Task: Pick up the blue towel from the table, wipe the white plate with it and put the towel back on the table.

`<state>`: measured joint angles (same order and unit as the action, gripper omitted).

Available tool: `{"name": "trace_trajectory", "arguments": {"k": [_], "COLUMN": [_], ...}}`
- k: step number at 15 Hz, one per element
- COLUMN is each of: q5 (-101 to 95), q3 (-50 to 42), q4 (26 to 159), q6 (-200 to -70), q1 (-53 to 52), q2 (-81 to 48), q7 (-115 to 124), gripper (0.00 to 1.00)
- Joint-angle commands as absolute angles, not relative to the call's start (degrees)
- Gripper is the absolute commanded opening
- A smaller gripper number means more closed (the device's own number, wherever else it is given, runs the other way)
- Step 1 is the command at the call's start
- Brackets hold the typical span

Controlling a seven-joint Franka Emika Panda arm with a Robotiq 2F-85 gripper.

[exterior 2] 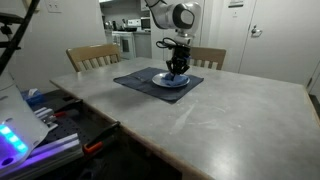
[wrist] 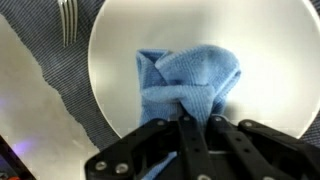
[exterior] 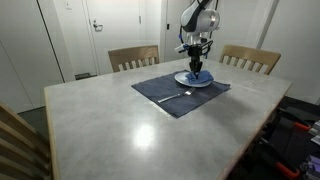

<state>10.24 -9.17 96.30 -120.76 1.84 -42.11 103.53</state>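
Note:
The blue towel [wrist: 188,82] is bunched up on the white plate [wrist: 120,40] and pressed onto it. My gripper [wrist: 186,118] is shut on the towel's near edge, straight above the plate. In both exterior views the gripper [exterior: 196,66] [exterior 2: 178,66] stands over the plate [exterior: 186,81] [exterior 2: 167,84], with the towel [exterior: 196,75] [exterior 2: 177,75] as a small blue lump under the fingers. The plate lies on a dark placemat [exterior: 165,92] [exterior 2: 135,80].
A fork [wrist: 68,20] lies on the placemat beside the plate, also in an exterior view [exterior: 172,96]. Wooden chairs [exterior: 133,57] [exterior: 250,58] stand at the far side of the grey table [exterior: 110,125]. A lit device [exterior 2: 15,140] sits by the table.

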Motion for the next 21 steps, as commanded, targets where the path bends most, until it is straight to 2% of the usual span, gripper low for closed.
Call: {"name": "trace_trajectory", "arguments": {"k": [1, 10, 21], "q5": [11.6, 14.3, 15.2], "q3": [-6.1, -4.0, -5.7], "q4": [97.7, 93.3, 93.6], "q6": [-119.7, -120.1, -131.0], "q1": [3.1, 2.2, 1.9], "q2": [-42.8, -45.7, -45.6], "q7": [96.5, 89.2, 96.0], "gripper": [0.03, 0.03, 0.03]}}
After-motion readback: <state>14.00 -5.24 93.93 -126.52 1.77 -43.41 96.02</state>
